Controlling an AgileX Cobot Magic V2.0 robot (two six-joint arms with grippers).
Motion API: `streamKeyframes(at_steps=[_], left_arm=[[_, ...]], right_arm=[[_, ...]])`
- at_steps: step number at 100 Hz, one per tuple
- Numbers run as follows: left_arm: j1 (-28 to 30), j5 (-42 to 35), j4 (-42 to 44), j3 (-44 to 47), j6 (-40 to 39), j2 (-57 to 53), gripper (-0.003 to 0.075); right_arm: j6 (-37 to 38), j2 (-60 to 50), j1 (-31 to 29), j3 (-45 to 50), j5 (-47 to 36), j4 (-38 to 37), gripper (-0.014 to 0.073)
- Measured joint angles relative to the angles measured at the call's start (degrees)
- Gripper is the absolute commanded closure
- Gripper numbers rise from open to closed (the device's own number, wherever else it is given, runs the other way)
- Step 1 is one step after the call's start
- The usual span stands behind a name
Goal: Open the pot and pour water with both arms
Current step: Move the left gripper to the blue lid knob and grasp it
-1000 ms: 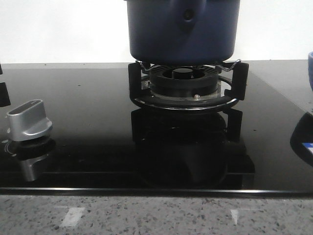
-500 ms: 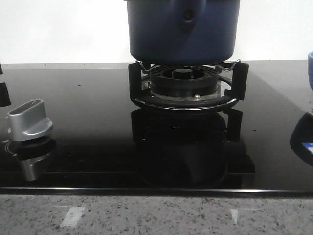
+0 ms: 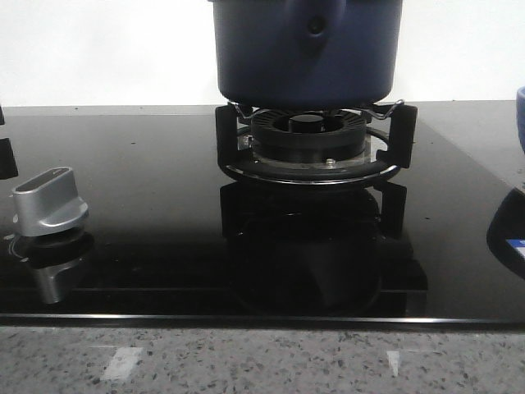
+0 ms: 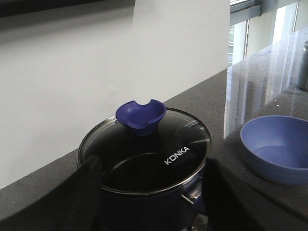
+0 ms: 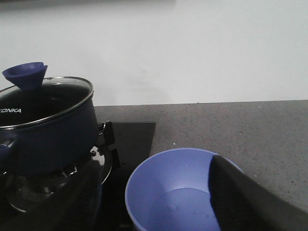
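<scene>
Large round dark navy-blue pot point(image 3: 308, 53) sits on the black metal burner grate point(image 3: 312, 148) at the back centre of the glossy black glass cooktop point(image 3: 148, 205). Front view cuts off its top; handle mount with dark round hole point(image 3: 315, 25) faces the camera. Pot's reflection shows in the glass below the grate.

Left wrist view: the pot point(image 4: 149, 192) is closed by a glass lid with steel rim point(image 4: 144, 154), "KONKA" printed on the glass, blue cupped knob point(image 4: 141, 115) on top at the centre. Lid is seated on the pot. Two dark textured fingers point(image 4: 86, 192) of the left gripper show, one on each side of the pot, spread wide apart; contact with the pot unclear.

Right wrist view: light blue round bowl point(image 5: 183, 192) on the grey speckled stone counter point(image 5: 231, 125), just beside the cooktop edge, to the pot's right. Water in it: not clear. Pot point(image 5: 48, 130) with lid on stands apart from the bowl. Dark fingers of the right gripper point(image 5: 155, 195) sit on either side of the view, spread wide, nothing between them; one finger point(image 5: 240, 197) overlaps the bowl's rim in the picture.

Silver stove control knob point(image 3: 47, 201) at the cooktop's front left. Bowl's edge point(image 3: 520, 115) barely shows at far right in the front view.
</scene>
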Motion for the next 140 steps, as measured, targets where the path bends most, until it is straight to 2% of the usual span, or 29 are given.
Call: streamKeyframes(at_steps=[38,50,57,65,76,82,87,97,115,140], left_arm=[[0.0,3.0,1.5,-0.1,0.0,0.0,0.0334],[-0.7,3.7,7.8,-0.1,-3.0,0.0,0.0334],[-1.6,3.4,16.6,-0.1,-10.8,0.0,0.0334],[-2.4,0.6,30.5,0.0,-25.8,0.1,0.0334],[-2.5,-8.4,56.0,0.1,-50.7,1.1,0.0334],[-2.5,-14.4,67.5,0.1,-60.3,2.3,0.0334],[-2.6,-19.0,72.5,0.1,-65.7,3.3,0.0334],[-2.7,-21.6,76.5,0.1,-70.8,4.7,0.0334],[-1.8,-23.3,78.2,-0.1,-72.7,5.1,0.0334],[7.5,-34.5,86.2,-2.0,-85.1,5.1,0.0334]], right_arm=[[0.0,0.0,0.0,0.0,0.0,0.0,0.0160],[0.0,0.0,0.0,0.0,0.0,0.0,0.0160],[-0.1,0.0,0.0,0.0,0.0,0.0,0.0160],[-0.1,0.0,0.0,0.0,0.0,0.0,0.0160],[-0.1,0.0,0.0,0.0,0.0,0.0,0.0160],[-0.1,0.0,0.0,0.0,0.0,0.0,0.0160],[-0.1,0.0,0.0,0.0,0.0,0.0,0.0160],[-0.1,0.0,0.0,0.0,0.0,0.0,0.0160],[-0.1,0.0,0.0,0.0,0.0,0.0,0.0160],[-0.1,0.0,0.0,0.0,0.0,0.0,0.0160]])
